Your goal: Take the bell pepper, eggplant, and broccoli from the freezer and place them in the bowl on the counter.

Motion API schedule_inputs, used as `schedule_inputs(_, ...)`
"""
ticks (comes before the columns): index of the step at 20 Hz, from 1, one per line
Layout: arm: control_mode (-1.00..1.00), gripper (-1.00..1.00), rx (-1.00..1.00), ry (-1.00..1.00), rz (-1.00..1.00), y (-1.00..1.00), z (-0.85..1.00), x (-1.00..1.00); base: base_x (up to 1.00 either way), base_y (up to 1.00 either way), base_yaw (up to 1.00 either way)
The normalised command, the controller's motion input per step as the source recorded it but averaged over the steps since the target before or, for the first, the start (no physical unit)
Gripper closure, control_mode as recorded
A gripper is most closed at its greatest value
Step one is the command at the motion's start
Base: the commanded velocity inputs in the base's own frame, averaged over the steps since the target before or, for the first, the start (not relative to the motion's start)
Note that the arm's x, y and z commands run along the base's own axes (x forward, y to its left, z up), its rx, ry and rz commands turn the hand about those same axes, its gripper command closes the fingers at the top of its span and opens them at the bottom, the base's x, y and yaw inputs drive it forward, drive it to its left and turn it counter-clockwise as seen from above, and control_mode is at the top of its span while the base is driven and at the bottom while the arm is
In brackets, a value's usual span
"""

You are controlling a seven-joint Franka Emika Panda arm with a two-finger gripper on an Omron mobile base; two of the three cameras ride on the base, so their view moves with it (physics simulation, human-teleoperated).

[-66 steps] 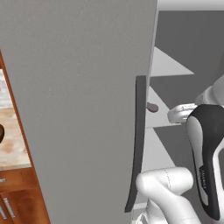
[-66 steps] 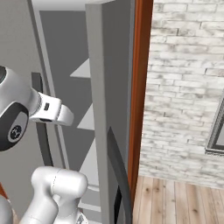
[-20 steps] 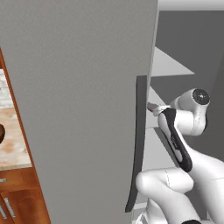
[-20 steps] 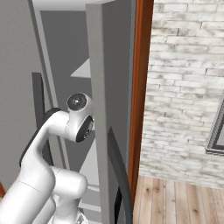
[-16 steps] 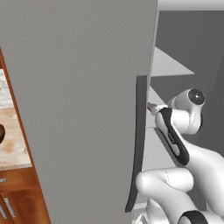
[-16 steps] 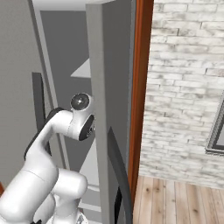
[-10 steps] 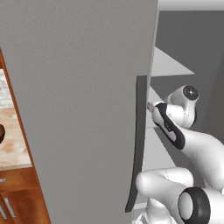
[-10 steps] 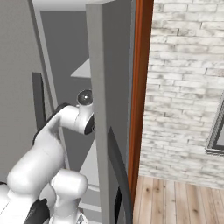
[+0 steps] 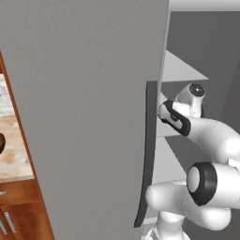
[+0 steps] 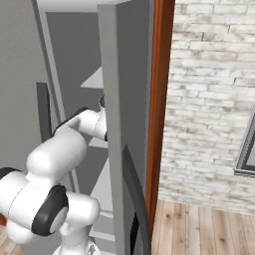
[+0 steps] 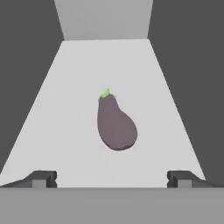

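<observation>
The eggplant, a dull purple oval with a green stem, lies alone on a pale grey shelf inside the freezer. My gripper is open, and its two dark fingertips stand wide apart a short way in front of the eggplant without touching it. In the base views my arm reaches past the door edge onto the middle shelf. The dark rim of the bowl peeks in at the far left on the counter. The bell pepper and broccoli are out of view.
The open grey door with its dark curved handle stands close on the arm's left. A second door panel with a handle flanks the right. Beyond it are a wooden frame and a brick wall. Dark freezer walls bound the shelf.
The arm has stretched forward and lowered, carrying the hand deeper into the freezer onto the middle shelf. The jaws stayed wide apart.
</observation>
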Motion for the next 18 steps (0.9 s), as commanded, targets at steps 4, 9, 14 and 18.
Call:
schedule_inputs(4,-1.0,-1.0,0.0,0.09,0.0,-0.03,-0.2,0.35,0.0,0.0,0.0)
schedule_inputs(9,-1.0,-1.0,0.0,0.08,0.0,-0.02,-0.22,0.32,0.0,0.0,0.0)
schedule_inputs(14,-1.0,-1.0,0.0,0.02,0.01,-0.09,-0.33,0.22,0.0,0.0,0.0)
schedule_inputs(18,-1.0,-1.0,0.0,0.0,0.0,-0.01,-0.34,0.09,0.0,0.0,0.0)
